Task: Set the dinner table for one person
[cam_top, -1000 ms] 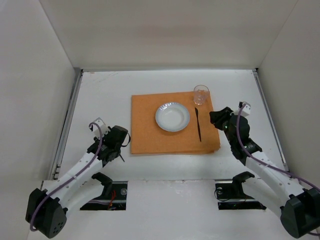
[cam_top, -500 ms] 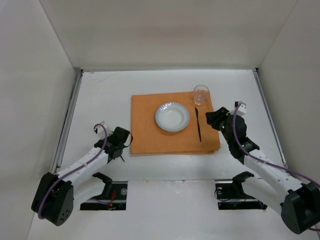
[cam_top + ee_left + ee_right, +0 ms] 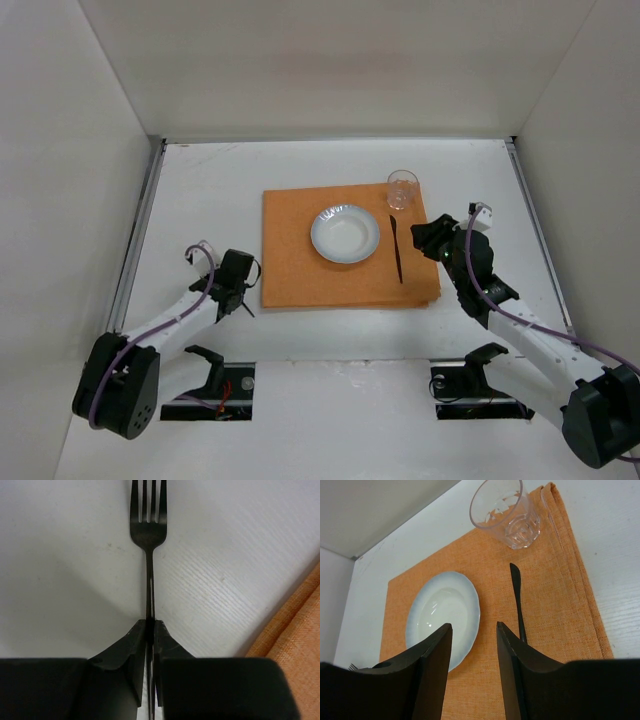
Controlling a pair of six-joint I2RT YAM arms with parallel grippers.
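The white dinner table (image 3: 210, 190) bears an orange placemat (image 3: 300, 270). On the mat lie a white plate (image 3: 345, 233), a dark knife (image 3: 397, 248) to its right and a clear glass (image 3: 402, 188) at the far right corner. My left gripper (image 3: 235, 283) is just left of the mat, low over the table. In the left wrist view it (image 3: 151, 622) is shut on the handle of a dark fork (image 3: 148, 530), tines pointing ahead. My right gripper (image 3: 430, 237) is open and empty at the mat's right edge. In the right wrist view it (image 3: 474, 626) faces the plate (image 3: 444, 617), knife (image 3: 516, 592) and glass (image 3: 505, 510).
White walls (image 3: 90, 150) close the table on the left, back and right. The mat's edge (image 3: 300, 630) shows at the lower right of the left wrist view. The arm bases and mounts (image 3: 220, 380) sit at the near edge.
My left gripper has shifted a little toward the mat, and has just shut on the fork. My right gripper has moved slightly left and stays open.
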